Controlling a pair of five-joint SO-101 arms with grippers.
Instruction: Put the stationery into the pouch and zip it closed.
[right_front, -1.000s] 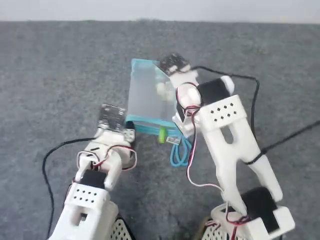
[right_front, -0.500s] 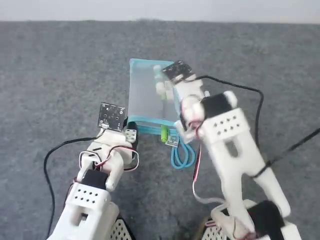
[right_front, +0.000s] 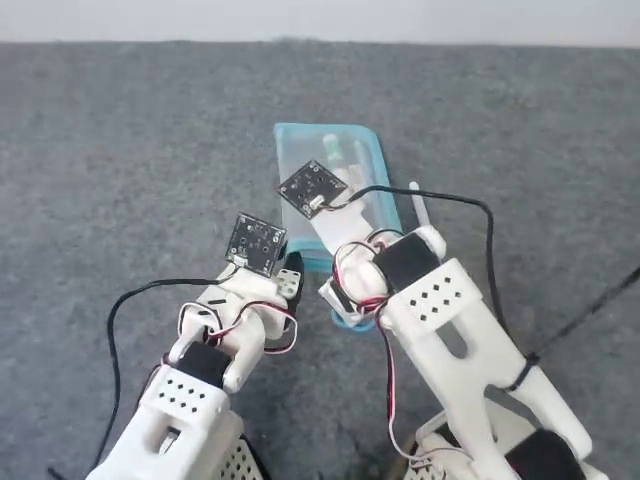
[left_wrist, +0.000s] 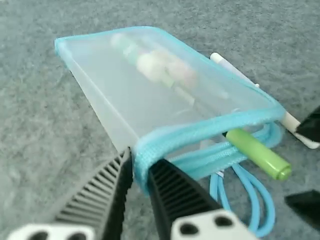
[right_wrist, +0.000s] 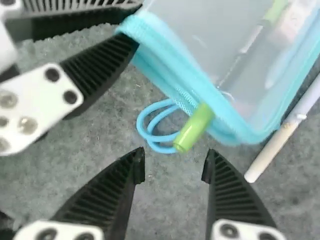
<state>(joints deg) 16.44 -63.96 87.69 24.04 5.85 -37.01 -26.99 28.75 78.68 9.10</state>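
A translucent pouch (right_front: 345, 160) with blue trim lies on the grey carpet, with blurred stationery (left_wrist: 155, 65) showing through its side. My left gripper (left_wrist: 139, 167) is shut on the corner of the pouch's blue zipper edge. A green pen (left_wrist: 257, 155) sticks out of the pouch's mouth beside a blue cord loop (left_wrist: 240, 195). My right gripper (right_wrist: 172, 170) hangs open just in front of the green pen (right_wrist: 192, 127), touching nothing. A white pen (right_front: 417, 208) lies on the carpet along the pouch's right side.
Grey carpet (right_front: 120, 150) spreads all round, with free room to the left and far side of the pouch. The two arms sit close together at the pouch's near edge. Loose cables (right_front: 130, 300) trail beside the arms.
The right arm has swung from the pouch's far right side to its near mouth. The pouch has dropped flat and shifted right, and the white pen has come into view. The left gripper followed, keeping its hold.
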